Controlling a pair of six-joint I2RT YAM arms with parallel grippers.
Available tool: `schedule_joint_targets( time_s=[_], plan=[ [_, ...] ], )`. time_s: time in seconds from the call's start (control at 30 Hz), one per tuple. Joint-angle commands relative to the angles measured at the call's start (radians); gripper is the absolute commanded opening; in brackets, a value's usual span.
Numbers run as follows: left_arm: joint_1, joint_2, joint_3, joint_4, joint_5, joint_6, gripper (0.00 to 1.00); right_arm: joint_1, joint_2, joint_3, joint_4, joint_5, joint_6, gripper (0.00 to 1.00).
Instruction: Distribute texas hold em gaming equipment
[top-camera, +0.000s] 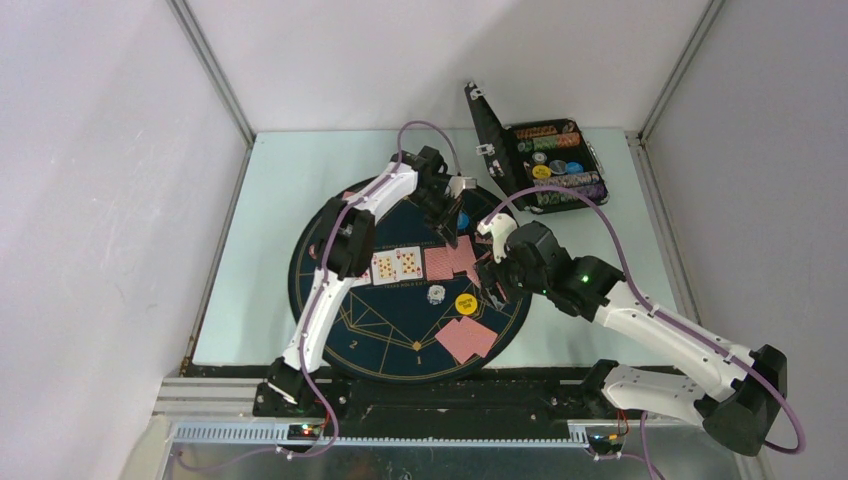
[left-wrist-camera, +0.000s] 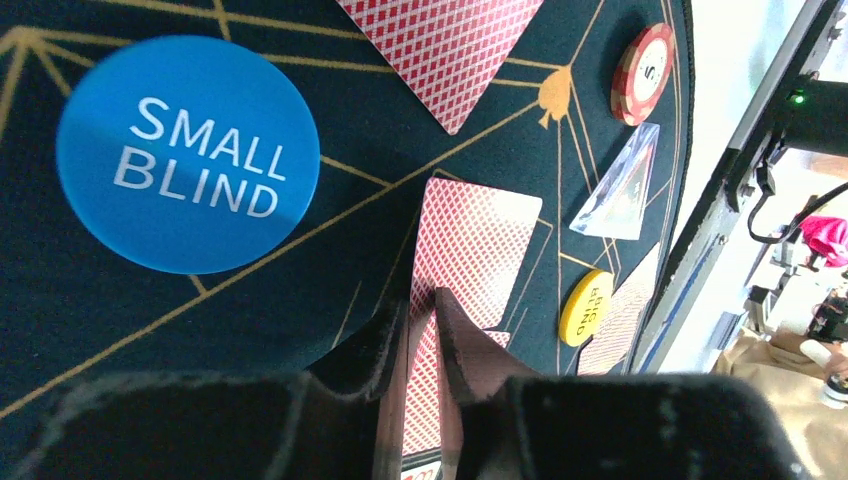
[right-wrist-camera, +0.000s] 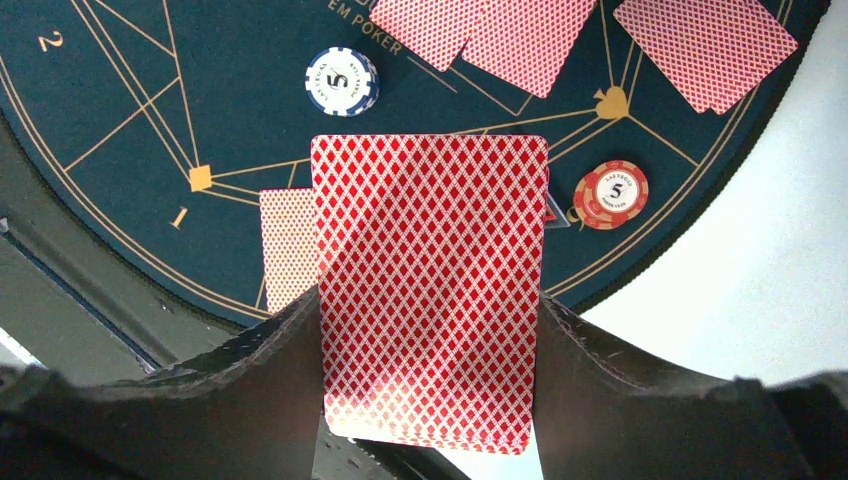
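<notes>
My right gripper (right-wrist-camera: 430, 335) is clamped on the deck (right-wrist-camera: 430, 250) by its long edges, over the mat (right-wrist-camera: 120, 110) rim. The cards look thin, slick and bendable, so I judge edge grips best. The left gripper (left-wrist-camera: 422, 335) straddles 1 card (left-wrist-camera: 475, 240); I cannot tell whether it grips.

Left wrist view: the fingers (left-wrist-camera: 380, 350) cover the lower end of a red-backed card (left-wrist-camera: 475, 250) at lower centre. Right wrist view: the deck (right-wrist-camera: 430, 290) hides most of a second card (right-wrist-camera: 288, 245) at its left, and the top edge cuts four cards (right-wrist-camera: 530, 40).
</notes>
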Motion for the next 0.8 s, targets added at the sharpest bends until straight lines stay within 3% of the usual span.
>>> schedule_joint_targets(
  time_s=[0.0, 0.4, 0.77],
  plan=[
    [0.001, 0.02, 0.045, 0.013, -0.01, -0.018, 0.19, -0.004, -0.003, 0.003, 0.043, 0.001, 0.004, 0.0],
    [-0.024, 0.008, 0.057, -0.059, 0.017, 0.128, 0.22, -0.006, 0.001, 0.003, 0.046, 0.001, 0.003, 0.0],
    [-0.042, 0.045, 0.121, -0.073, -0.023, 0.139, 0.24, -0.008, 0.006, 0.004, 0.046, -0.004, 0.003, 0.0]
  ],
)
